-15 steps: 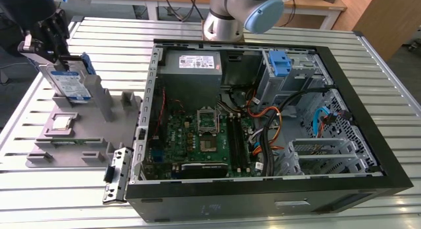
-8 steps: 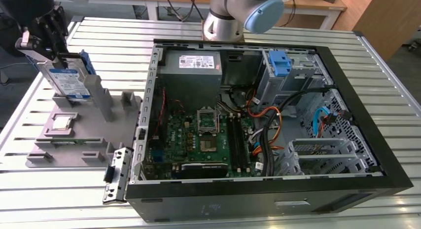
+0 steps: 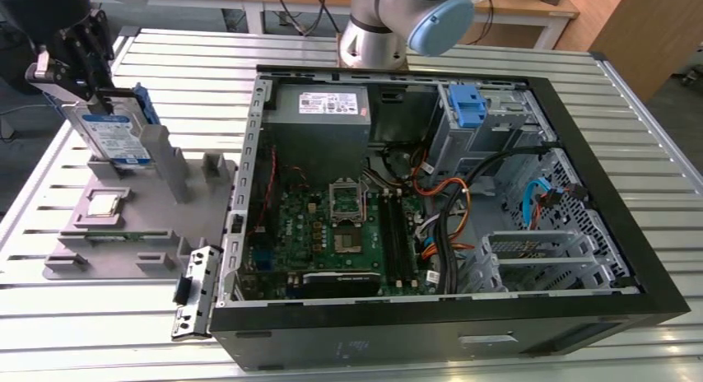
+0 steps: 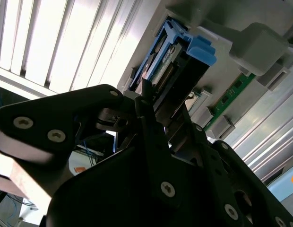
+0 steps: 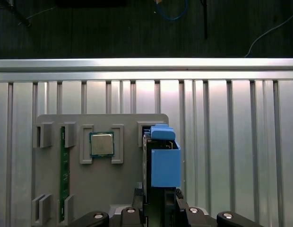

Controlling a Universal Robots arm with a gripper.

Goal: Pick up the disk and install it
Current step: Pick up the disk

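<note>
Gripper (image 3: 97,92) clenched on the upper edge of the disk (image 3: 117,133), which stood on edge straight below it, long axis near-vertical, lower end at the grey fixture (image 3: 165,234) on the exterior view's left, well apart from the open computer case (image 3: 439,328).

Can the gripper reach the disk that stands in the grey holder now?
Probably yes. The gripper sits right at the top end of the disk, which stands upright in the holder with its upper part free. Nothing lies between them.
</note>
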